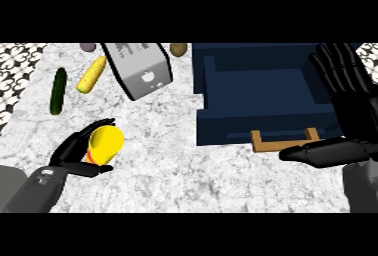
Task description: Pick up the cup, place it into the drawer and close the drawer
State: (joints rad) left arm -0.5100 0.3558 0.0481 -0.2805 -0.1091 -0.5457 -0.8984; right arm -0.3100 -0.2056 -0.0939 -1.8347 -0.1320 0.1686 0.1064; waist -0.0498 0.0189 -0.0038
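You see the cup (pixel 105 144) at the lower left of the marble counter (pixel 170 165), lying tilted in your left hand (pixel 77 150); it is bright yellow, with a smooth rounded body that tapers toward its lower end, and a thin band of red or orange shows along its lower left edge where the fingers cover it; its opening cannot be made out from here. Your left hand is curled round the cup, fingers over its upper side and thumb under its lower end; the grey forearm comes in from the lower left corner.

Your right hand (pixel 343 100) stands at the right edge with its fingers straight and pointing up, holding nothing; its thumb (pixel 314 152) juts left, just beside the drawer's wooden handle (pixel 284 140). The dark blue drawer (pixel 255 95) is pulled open, its inside showing; the cup is well apart from it, across the bare counter.

At the upper left you find a dark green cucumber (pixel 57 91) and a yellow corn cob (pixel 91 75) lying side by side; to their right lies a grey slab-like appliance (pixel 140 67) with a black rim, tilted; a small brown potato (pixel 179 48) sits by the drawer's far corner, and a small purplish item (pixel 87 47) lies at the top edge, too small to name.
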